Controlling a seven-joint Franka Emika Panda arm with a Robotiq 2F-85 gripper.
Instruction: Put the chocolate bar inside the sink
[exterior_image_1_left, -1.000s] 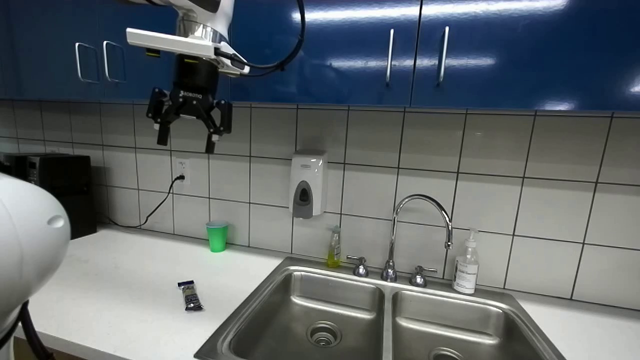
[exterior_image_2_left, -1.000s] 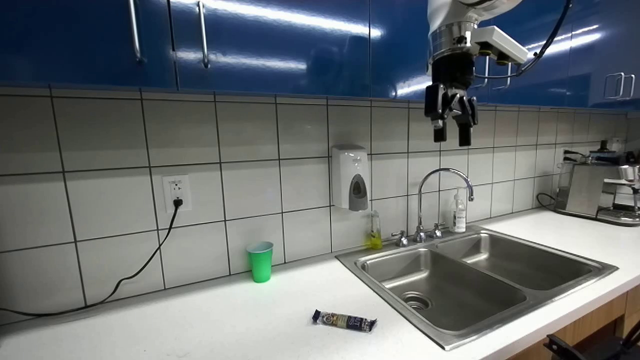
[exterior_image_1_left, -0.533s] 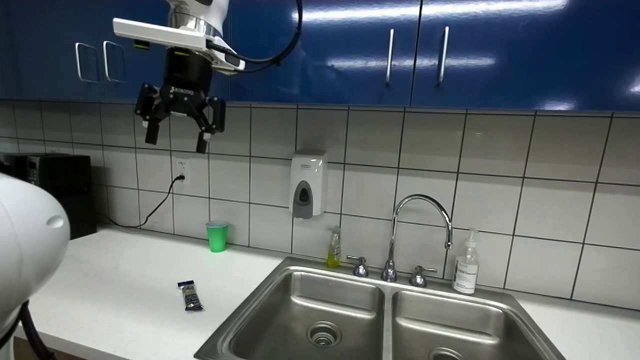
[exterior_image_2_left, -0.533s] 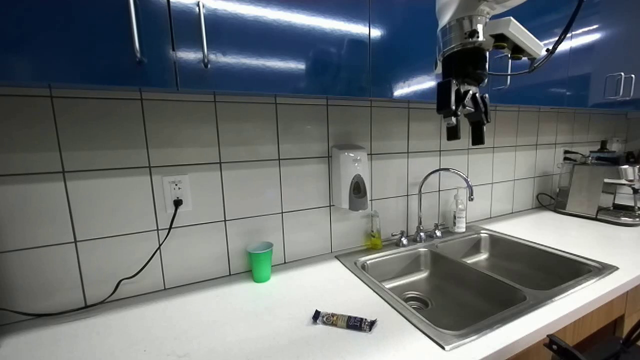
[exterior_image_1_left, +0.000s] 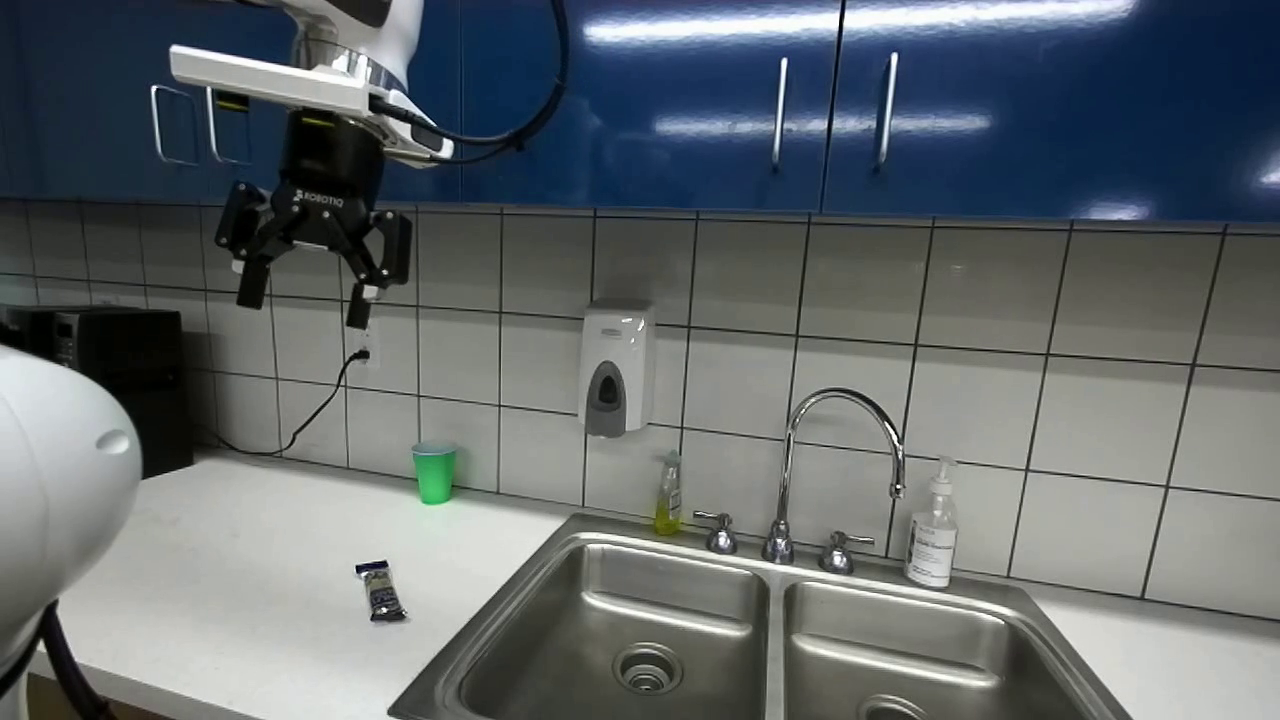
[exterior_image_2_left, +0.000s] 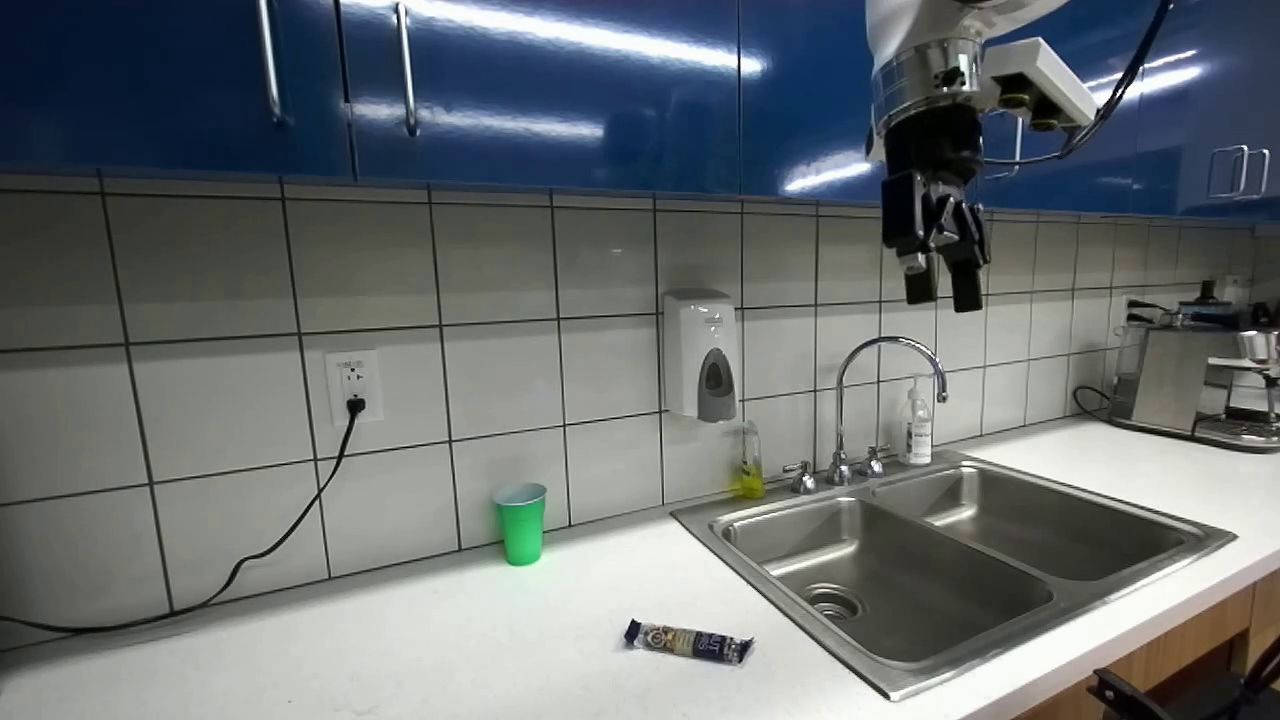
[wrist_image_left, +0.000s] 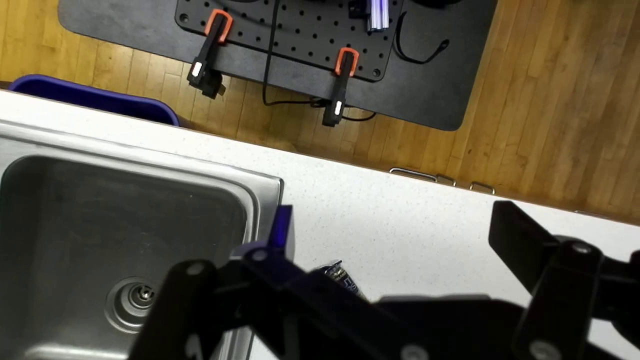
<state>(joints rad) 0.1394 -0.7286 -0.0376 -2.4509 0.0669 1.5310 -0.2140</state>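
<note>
Claw (exterior_image_1_left: 306, 297) released, spread wide, hangs upper left in an exterior view | chocolate bar (exterior_image_1_left: 381, 591) lies on the tabletop (exterior_image_1_left: 250, 560), lower left, well below and slightly right of the claw, near the sink (exterior_image_1_left: 505, 612) | wrist view: bar at lower centre, partly hidden

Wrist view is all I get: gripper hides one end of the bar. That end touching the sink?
Observer: No. Both exterior views show the whole bar on the counter, apart from the sink.
Operator: How high am I? Can't judge from here.
Observer: In both exterior views the gripper hangs well above the counter.
Operator: Anything else on that counter outside my frame?
Observer: A green cup, for one, upright near the tiled wall.
</note>
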